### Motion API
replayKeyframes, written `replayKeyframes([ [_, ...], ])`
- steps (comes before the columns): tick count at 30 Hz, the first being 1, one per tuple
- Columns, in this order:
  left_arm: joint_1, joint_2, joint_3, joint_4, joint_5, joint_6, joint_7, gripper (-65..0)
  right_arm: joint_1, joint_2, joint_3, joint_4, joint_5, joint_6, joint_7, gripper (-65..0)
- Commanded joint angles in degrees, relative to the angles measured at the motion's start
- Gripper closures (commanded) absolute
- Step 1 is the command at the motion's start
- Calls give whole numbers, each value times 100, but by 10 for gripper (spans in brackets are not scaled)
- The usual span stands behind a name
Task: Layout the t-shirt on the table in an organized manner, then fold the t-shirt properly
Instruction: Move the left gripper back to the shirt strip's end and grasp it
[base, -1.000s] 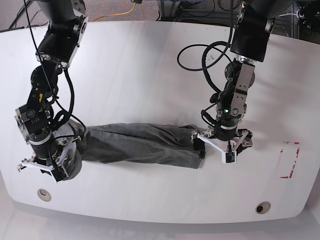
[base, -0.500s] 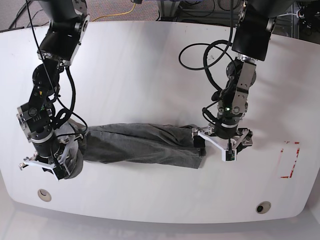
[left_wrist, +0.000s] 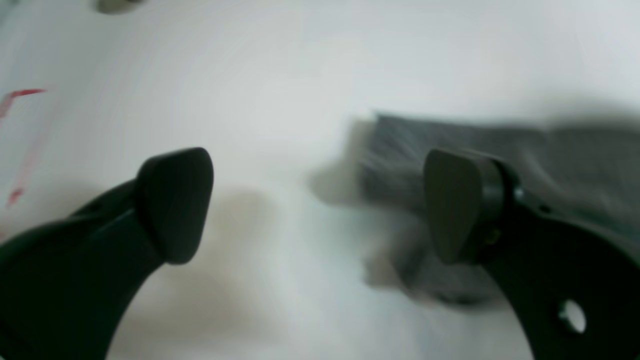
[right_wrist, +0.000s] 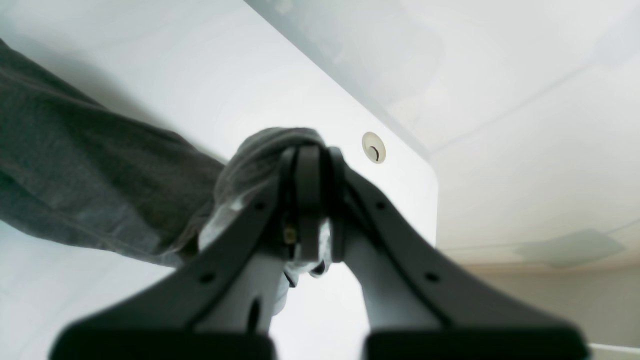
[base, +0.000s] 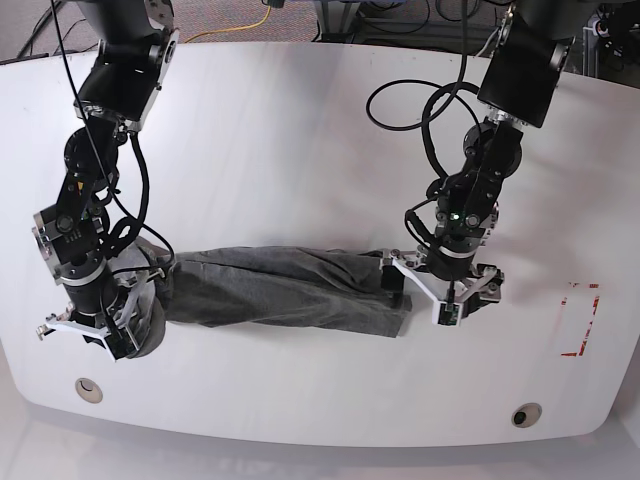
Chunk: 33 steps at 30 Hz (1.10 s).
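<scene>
Left wrist view: my left claw (left_wrist: 315, 205) stands wide open and holds nothing. One fingertip (left_wrist: 457, 205) hangs over the end of the t-shirt (left_wrist: 500, 160); the other is over bare surface (left_wrist: 280, 90). The picture is blurred, so I cannot tell whether the fingertip touches the cloth. A red tape mark (left_wrist: 22, 93) shows at the far left.

Right wrist view: my right claw (right_wrist: 307, 200) is closed tight on a bunched end of the t-shirt (right_wrist: 85, 175). Cloth wraps over the fingertips, and the rest trails off to the left along the surface (right_wrist: 240, 65). A round cable hole (right_wrist: 374, 147) sits near the rounded corner, just beyond the claw.

Base view: the t-shirt (base: 280, 285) lies as a long, rumpled grey band across the near middle of the surface (base: 300, 130), between my right claw (base: 100, 325) at the left end and my left claw (base: 447, 290) at the right end.

Progress, in my judgement: early. The garment is stretched lengthwise but not spread flat; opening it out and every fold remain.

The surface is glossy white with rounded corners and a red tape rectangle (base: 580, 320) at near right. Beyond the far edge, cables and floor are visible.
</scene>
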Motion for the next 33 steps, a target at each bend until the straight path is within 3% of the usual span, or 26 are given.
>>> replayKeyframes([
  [1, -175, -107, 165, 125, 61, 59, -160, -650, 127, 64, 8, 127, 30, -53, 139, 0],
  [7, -166, -116, 200, 134, 88, 76, -485, -650, 127, 55, 8, 118, 30, -53, 139, 0],
  [13, -201, -116, 192, 134, 70, 76, -476, -222, 127, 55, 8, 109, 30, -53, 139, 0],
  [16, -219, -116, 192, 134, 61, 76, -151, -68, 127, 55, 8, 109, 30, -53, 139, 0],
  [18, -219, -116, 192, 151, 61, 76, -72, -8, 127, 73, 8, 100, 30, -53, 139, 0],
  [33, -122, -116, 192, 494, 61, 76, -133, -19, 119, 64, -1, 100, 21, -53, 139, 0],
])
